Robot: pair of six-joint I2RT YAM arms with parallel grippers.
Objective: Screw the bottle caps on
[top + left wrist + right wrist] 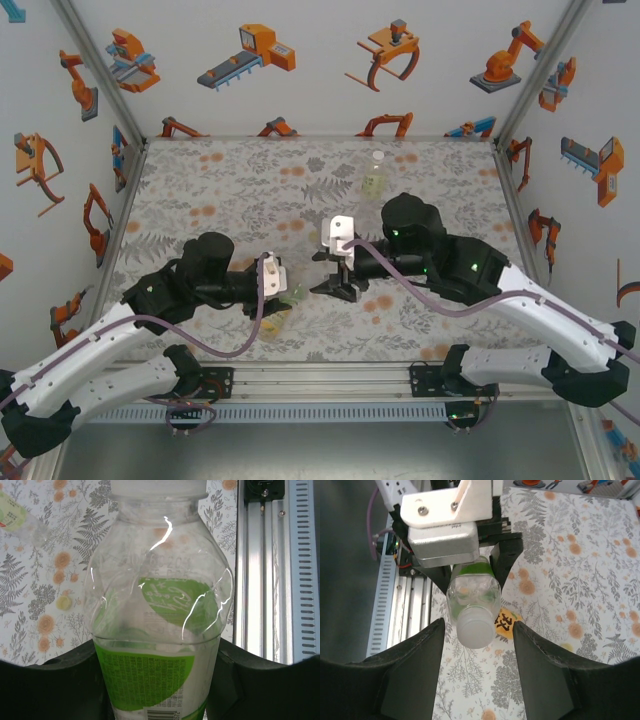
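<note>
A clear bottle (157, 605) with a green label is clamped at its lower body by my left gripper (157, 680), which is shut on it. A white cap (157, 487) sits on its neck. From above, that bottle (298, 293) pokes out toward my right gripper (338, 287). In the right wrist view the cap (475, 630) lies between the open fingers (420, 655) of my right gripper (478, 627), with a gap on each side. An amber bottle (274, 326) with a yellow label (506, 622) lies on the table below. A third small bottle (374, 182) stands at the back with a cap (378, 157) on top.
The floral table mat (220, 200) spreads under both arms. An aluminium rail (320, 385) runs along the near edge, close to the held bottle (260, 580). Printed walls (60, 180) enclose the left, back and right sides.
</note>
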